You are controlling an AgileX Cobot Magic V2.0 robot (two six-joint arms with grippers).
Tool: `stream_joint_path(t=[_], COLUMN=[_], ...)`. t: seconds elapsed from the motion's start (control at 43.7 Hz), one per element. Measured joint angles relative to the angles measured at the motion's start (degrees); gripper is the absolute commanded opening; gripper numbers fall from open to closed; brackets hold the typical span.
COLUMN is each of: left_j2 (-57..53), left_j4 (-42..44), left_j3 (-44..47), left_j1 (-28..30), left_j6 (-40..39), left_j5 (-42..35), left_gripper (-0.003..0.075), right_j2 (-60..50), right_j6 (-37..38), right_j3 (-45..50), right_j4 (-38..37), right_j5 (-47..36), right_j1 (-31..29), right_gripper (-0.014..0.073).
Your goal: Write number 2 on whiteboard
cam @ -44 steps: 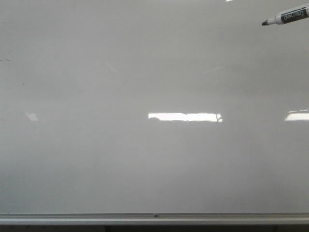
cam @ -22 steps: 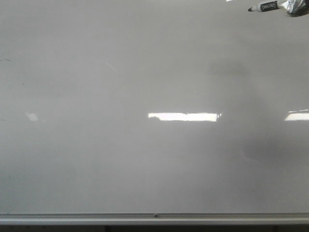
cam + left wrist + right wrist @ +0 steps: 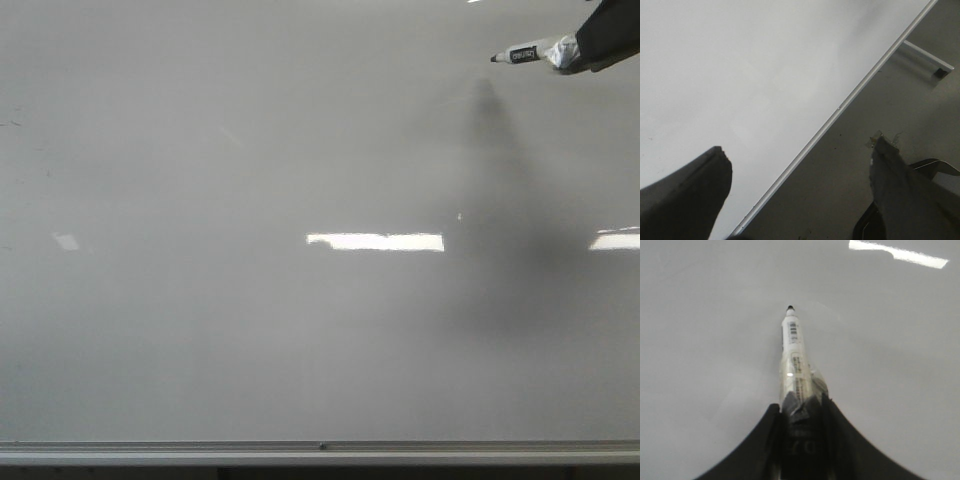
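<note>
The whiteboard (image 3: 250, 330) fills the front view, glossy white-grey, with a silver rail (image 3: 320, 450) along its bottom edge. No number 2 shows on it. My right gripper (image 3: 585, 45) enters at the top right, shut on a white marker (image 3: 530, 52) whose black tip points left, near the board; its shadow falls below. In the right wrist view the marker (image 3: 794, 357) sticks out from between the shut fingers (image 3: 800, 412) toward the board (image 3: 700, 315). My left gripper (image 3: 800, 170) is open and empty, over the board's edge rail (image 3: 840, 107); it is out of the front view.
Bright rectangular light reflections (image 3: 375, 241) lie across the board's middle. In the left wrist view a grey floor (image 3: 850, 190) and a metal bracket (image 3: 930, 60) lie beyond the board's edge.
My right gripper has carried the marker leftward and slightly down along the top right of the board. A dark shadow of the arm has grown on the board beneath it.
</note>
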Motion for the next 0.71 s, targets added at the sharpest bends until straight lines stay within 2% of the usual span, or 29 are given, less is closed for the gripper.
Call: stream_joint_path(t=[0.229, 0.435, 0.55, 0.71], left_j2=[0.00, 0.00, 0.00, 0.00], left_j4=[0.00, -0.11, -0.11, -0.11], left_j3=[0.00, 0.00, 0.00, 0.00], left_j1=[0.00, 0.00, 0.00, 0.00], left_j6=[0.00, -0.03, -0.03, -0.03], left_j5=[-0.29, -0.40, -0.74, -1.89], left_gripper=[0.0543, 0.0543, 0.0543, 0.0543], right_j2=[2.41, 2.76, 3.00, 3.34], right_j6=[-0.35, -0.35, -0.35, -0.35], right_j3=[-0.41, -0.89, -0.75, -0.29], right_j4=[-0.95, -1.17, -1.28, -1.38], right_j5=[0.19, 5.58, 9.44, 10.19], right_j1=[-2.65, -6.78, -5.81, -2.97], right_gripper=[-0.0068, -0.0068, -0.0068, -0.0068])
